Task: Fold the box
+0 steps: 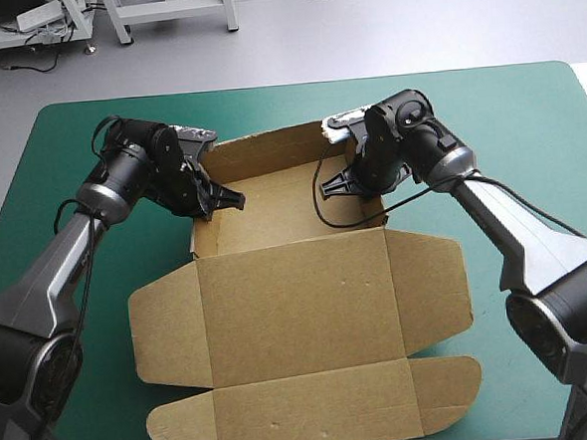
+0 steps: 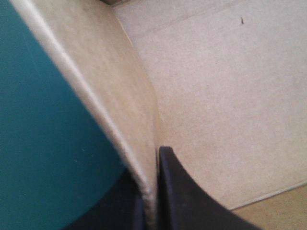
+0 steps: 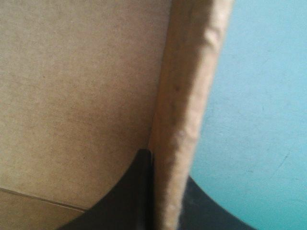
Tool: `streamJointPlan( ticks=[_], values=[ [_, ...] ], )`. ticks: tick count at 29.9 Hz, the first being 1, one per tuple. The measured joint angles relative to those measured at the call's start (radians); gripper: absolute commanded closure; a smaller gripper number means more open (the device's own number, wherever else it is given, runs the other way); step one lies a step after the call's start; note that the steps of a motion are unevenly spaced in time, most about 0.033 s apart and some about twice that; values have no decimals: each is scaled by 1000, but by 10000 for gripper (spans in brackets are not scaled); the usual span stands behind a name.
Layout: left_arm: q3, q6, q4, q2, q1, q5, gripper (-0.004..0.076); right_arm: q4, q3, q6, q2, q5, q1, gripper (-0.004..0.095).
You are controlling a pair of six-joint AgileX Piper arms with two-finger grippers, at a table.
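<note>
Nearest me, along the near edge of the bench [image 1: 526,116] with its teal-green cover, lies the end flap [image 1: 315,413] of the box of cut brown board [image 1: 298,299]. The flap is a long strip with rounded ends, flat on the cover. Just beyond it the wide lid panel also lies flat. One side flap [image 1: 166,333] spreads toward the bench's left edge and another [image 1: 432,286] toward its right edge. The box sits about midway between those two edges.

Farther on, joined to the lid's far side, is the open tray [image 1: 293,205] with its walls raised. My left claw [image 1: 217,199] is clamped on the tray's left wall [image 2: 110,96]. The board stands upright between my two black fingers [image 2: 192,201], which are all but closed on it. One finger is inside the tray and the other is outside, over the teal-green cover. My right claw [image 1: 338,184] grips the right wall [image 3: 187,96] the same way, narrow on the sheet, with one finger inside against the pale board and one outside it. The two claws face each other across the tray floor, well apart.

Beyond both claws the far wall [image 1: 269,145] stands up, a short way in from the bench's far edge, with bare teal-green cover behind it.
</note>
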Motion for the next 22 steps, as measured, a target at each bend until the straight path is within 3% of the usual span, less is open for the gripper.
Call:
streamJointPlan(
  ticks=[22],
  values=[
    [-12, 4, 14, 61, -3, 19, 729, 21, 121, 71, 40, -9, 3, 932]
  ],
)
